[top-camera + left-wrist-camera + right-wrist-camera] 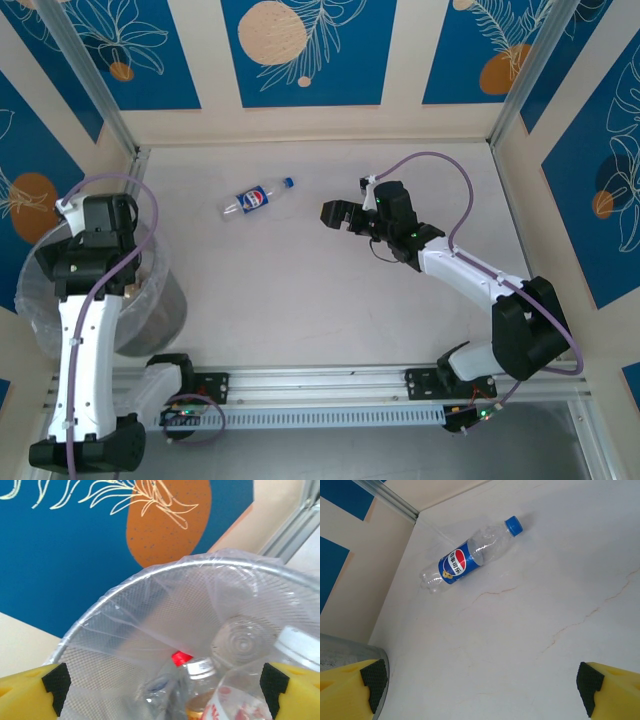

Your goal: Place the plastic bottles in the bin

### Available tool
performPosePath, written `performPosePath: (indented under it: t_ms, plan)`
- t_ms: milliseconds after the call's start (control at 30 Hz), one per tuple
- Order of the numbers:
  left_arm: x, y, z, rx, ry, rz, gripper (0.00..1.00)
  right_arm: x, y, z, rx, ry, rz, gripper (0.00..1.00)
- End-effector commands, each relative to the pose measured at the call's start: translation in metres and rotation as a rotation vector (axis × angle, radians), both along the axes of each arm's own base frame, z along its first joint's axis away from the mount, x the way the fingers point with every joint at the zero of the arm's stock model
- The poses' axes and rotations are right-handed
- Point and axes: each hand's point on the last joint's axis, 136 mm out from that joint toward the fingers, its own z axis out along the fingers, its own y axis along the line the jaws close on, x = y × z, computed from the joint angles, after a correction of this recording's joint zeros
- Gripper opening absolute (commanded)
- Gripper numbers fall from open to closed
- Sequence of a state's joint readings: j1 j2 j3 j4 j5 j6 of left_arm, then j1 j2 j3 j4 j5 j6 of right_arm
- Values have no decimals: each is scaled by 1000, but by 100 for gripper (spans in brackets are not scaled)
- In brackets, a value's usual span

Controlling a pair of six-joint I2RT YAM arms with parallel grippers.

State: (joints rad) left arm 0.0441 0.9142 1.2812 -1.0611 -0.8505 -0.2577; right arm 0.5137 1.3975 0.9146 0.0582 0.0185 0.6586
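Note:
One clear bottle with a blue label and blue cap (257, 197) lies on its side on the table, at the back left of centre; it also appears in the right wrist view (465, 560). My right gripper (340, 215) hovers open to its right, a short way off, with nothing between its fingers (482, 687). The bin (160, 300) stands at the left edge. My left gripper (165, 690) hangs open over its bagged rim (150, 577). Inside lie several bottles: one red-capped (181, 657), one white-capped (201, 667), and one with a red-white label (232, 705).
Patterned blue and cream walls close the table in at the back and both sides. A metal rail (320, 385) with the arm bases runs along the near edge. The bin's mesh wall (345, 652) shows at the lower left of the right wrist view.

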Motion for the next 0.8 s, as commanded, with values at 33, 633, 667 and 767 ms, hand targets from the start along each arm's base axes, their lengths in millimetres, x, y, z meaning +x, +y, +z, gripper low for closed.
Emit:
performPosePath:
  t_ms: [33, 633, 667, 767]
  plan:
    - [4, -17, 10, -118, -98, -82, 99, 5, 1, 8, 11, -4, -5, 99]
    - [68, -141, 82, -566, -467, -719, 99, 3, -7, -4, -12, 24, -47, 100]
    - [71, -151, 90, -590, -495, -769, 99, 2, -9, -4, -14, 23, -51, 100]
    - [82, -183, 107, -653, -546, -909, 99, -1, -14, -6, -23, 24, -69, 100]
